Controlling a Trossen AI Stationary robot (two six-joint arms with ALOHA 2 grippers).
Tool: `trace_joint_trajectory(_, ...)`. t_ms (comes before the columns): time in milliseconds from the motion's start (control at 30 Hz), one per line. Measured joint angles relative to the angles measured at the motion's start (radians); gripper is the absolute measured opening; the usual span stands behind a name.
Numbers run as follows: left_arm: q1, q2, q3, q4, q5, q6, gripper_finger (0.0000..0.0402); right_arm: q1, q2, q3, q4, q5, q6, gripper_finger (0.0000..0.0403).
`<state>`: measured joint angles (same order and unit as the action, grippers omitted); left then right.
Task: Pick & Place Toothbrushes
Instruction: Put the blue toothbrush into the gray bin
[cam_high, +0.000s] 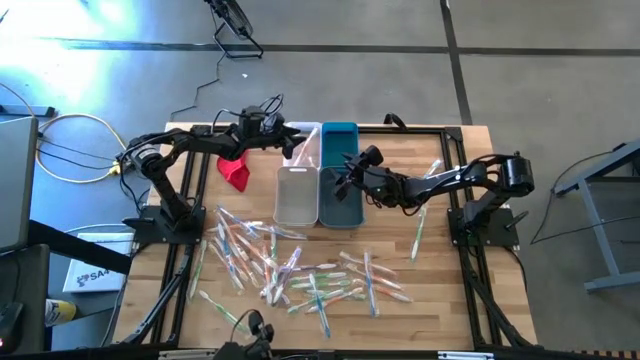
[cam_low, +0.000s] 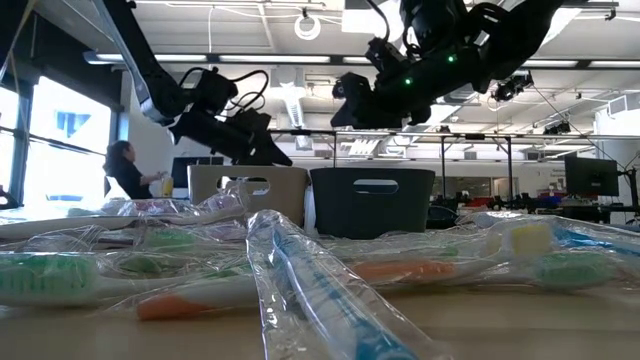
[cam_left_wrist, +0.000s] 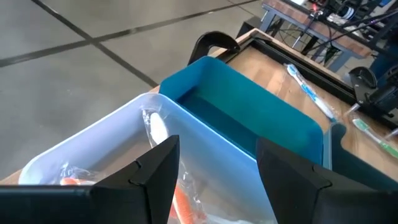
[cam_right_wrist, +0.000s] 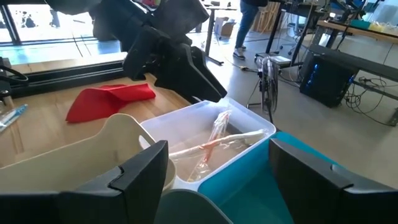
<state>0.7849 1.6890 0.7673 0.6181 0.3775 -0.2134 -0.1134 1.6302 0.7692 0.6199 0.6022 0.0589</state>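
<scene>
While the left gripper (cam_high: 297, 147) hangs with fingers apart and empty over the far white plastic bin (cam_high: 303, 135), a drop looks finished; the right gripper (cam_high: 345, 178) waits, spread. Next: reach to the wrapped toothbrushes (cam_high: 290, 270) on the wooden tabletop (cam_high: 440, 290).

toothbrushes (cam_high: 300, 272) strewn before four bins (cam_high: 296, 195) (cloth (cam_high: 236, 171) left)

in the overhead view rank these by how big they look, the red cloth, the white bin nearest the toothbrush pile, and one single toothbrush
1. The white bin, clearly the largest.
2. The red cloth, a smaller bunched patch.
3. A single toothbrush, a thin sliver lying apart from the pile; about as long as the cloth, but covering far less area.
</scene>
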Motion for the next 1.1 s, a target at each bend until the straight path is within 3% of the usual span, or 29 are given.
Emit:
trace_joint_trajectory(367,0.0,0.0,0.0,-0.042,0.0,-0.053,0.0207,0.0,0.0,0.0,-0.03,0.0,-0.028,0.027)
trace_joint_trajectory(833,0.0,-0.001,-0.014,-0.036,0.042,0.005,0.0207,0.0,0.0,0.0,-0.043,0.0,-0.002,0.027)
trace_joint_trajectory(1100,0.0,-0.074,-0.069,-0.036,0.062,0.038,0.0207,0.002,0.0,0.0,-0.045,0.001,-0.002,0.027)
